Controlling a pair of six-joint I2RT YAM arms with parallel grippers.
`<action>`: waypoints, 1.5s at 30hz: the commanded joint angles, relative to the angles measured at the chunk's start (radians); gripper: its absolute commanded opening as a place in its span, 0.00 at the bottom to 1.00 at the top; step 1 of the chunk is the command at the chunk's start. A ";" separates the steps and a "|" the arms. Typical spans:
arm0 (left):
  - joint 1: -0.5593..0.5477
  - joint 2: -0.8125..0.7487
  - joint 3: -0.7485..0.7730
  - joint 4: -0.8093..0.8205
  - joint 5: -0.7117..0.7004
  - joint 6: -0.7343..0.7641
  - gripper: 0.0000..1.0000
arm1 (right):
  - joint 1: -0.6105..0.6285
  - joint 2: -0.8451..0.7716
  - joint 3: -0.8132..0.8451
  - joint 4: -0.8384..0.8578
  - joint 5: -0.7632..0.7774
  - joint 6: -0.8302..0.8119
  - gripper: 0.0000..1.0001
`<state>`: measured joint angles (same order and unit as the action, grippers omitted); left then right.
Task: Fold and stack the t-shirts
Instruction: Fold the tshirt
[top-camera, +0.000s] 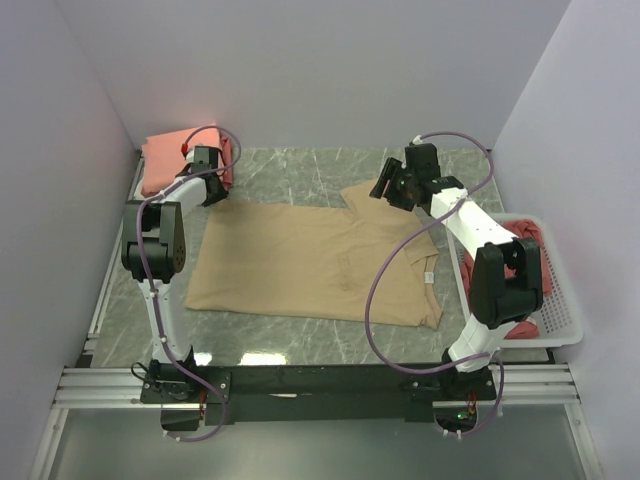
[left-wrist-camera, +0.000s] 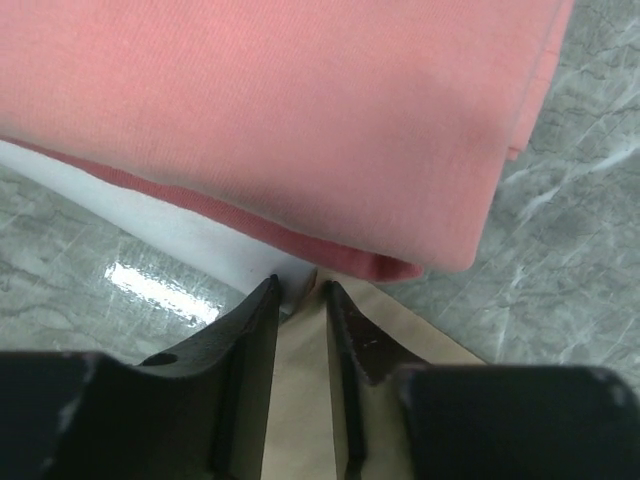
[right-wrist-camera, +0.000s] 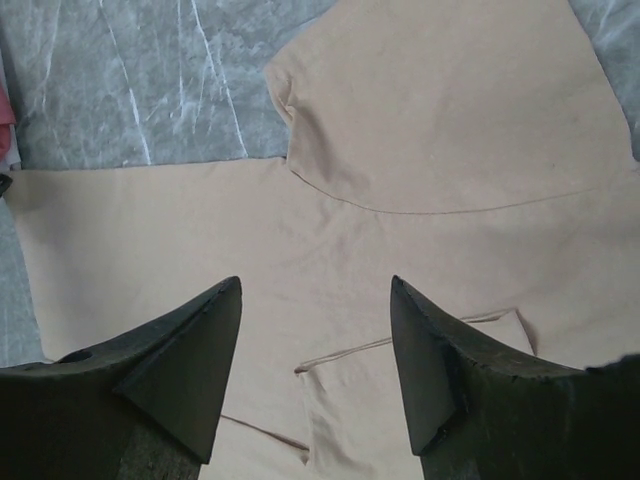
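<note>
Facing one tan t-shirt (top-camera: 310, 265): right gripper (right-wrist-camera: 316, 284) gaping; left gripper (left-wrist-camera: 300, 284) narrow, grip unclear.

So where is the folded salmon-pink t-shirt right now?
In the top view, the salmon-pink t-shirt sits folded at the far left corner of the table, just beyond the far left corner of the spread tan t-shirt.
</note>
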<state>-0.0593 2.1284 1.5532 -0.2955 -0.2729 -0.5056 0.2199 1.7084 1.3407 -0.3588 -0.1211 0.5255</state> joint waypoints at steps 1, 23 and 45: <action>-0.014 -0.035 0.024 0.013 0.058 0.006 0.29 | -0.013 0.020 0.009 0.029 0.005 -0.018 0.68; -0.011 -0.050 0.013 0.010 0.048 -0.002 0.10 | -0.030 0.051 0.006 0.024 0.003 -0.022 0.67; 0.003 -0.097 -0.031 0.085 0.083 -0.024 0.01 | -0.136 0.516 0.561 -0.305 0.230 0.036 0.67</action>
<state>-0.0601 2.1021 1.5242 -0.2565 -0.2169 -0.5152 0.0788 2.1941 1.8168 -0.5800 0.0475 0.5396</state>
